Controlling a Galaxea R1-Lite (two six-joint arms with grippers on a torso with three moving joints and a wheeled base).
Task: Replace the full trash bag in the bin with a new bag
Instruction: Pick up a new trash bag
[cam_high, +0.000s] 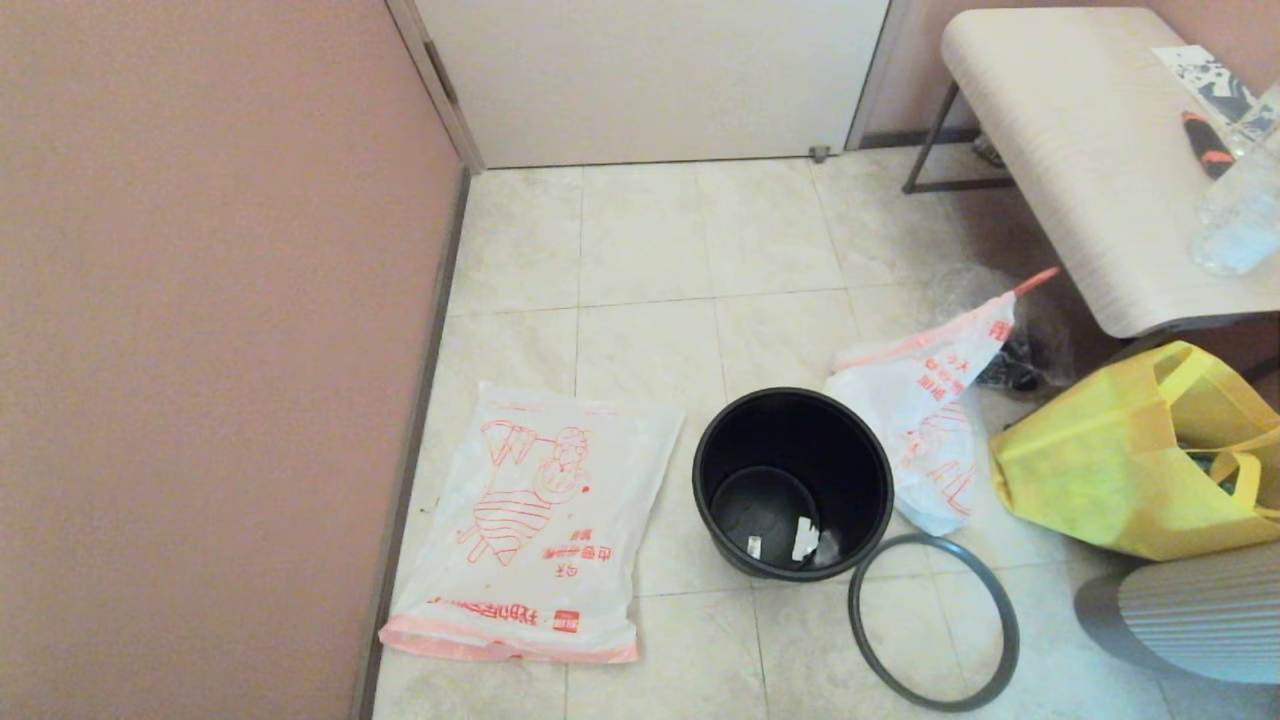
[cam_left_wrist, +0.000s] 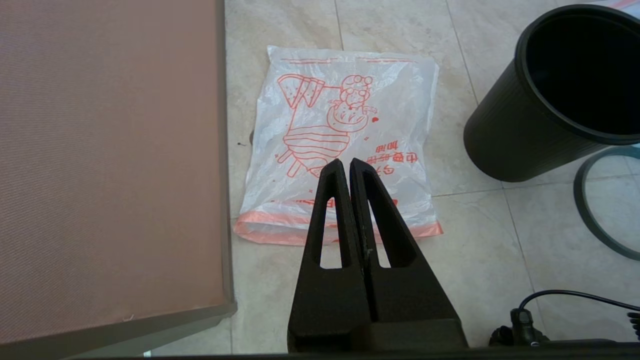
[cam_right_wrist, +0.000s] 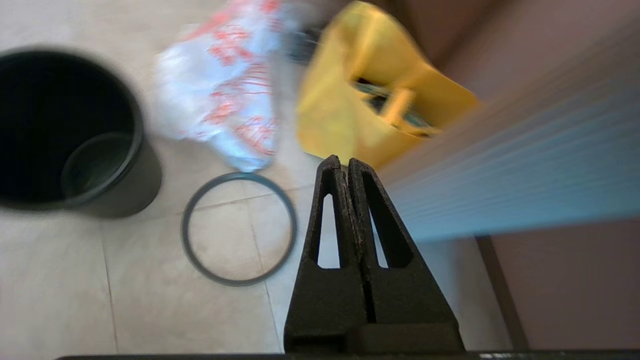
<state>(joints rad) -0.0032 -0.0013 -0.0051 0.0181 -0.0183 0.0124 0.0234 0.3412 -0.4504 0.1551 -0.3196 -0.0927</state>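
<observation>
Both my grippers pinched closed, holding nothing, up off the floor.
Left gripper hangs over the new bag, lying flat at the bin's 9 o'clock; right gripper moving; lumpy full trash bag at 2.

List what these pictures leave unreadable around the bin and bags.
- Full trash bag: its lower part sits behind the bin in the head view; blurred in the right wrist view.
- Yellow tote: contents hidden by its walls.
- Scraps in the bin: too small to identify.
- New bag: print partly covered by the shut left gripper.
</observation>
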